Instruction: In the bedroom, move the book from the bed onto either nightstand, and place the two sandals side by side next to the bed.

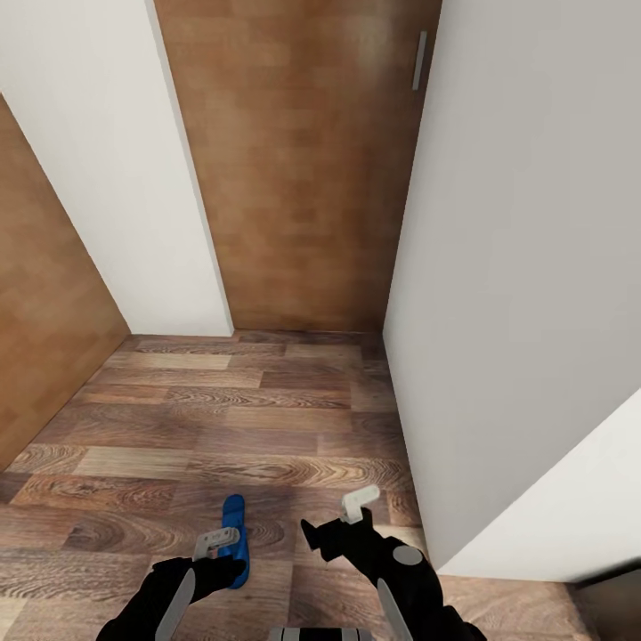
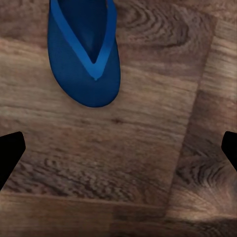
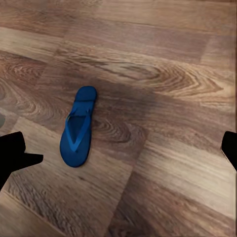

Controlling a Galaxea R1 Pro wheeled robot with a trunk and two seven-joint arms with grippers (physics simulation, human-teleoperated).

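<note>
Wood floor bears one blue sandal; left gripper hovers spread above it; right gripper spread, raised.

1 bright blue flip-flop sandal lies flat on the wood-plank floor, sole down, thin blue Y-strap up, at the lower centre-left of the head view. In the left wrist view its rounded toe end fills the upper left.

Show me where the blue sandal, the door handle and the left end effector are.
blue sandal [image 3: 76,133], right wrist view, on the strap and footbed.
door handle [image 1: 418,60], head view, mid bar.
left end effector [image 1: 219,539], head view, between the fingertips.
</note>
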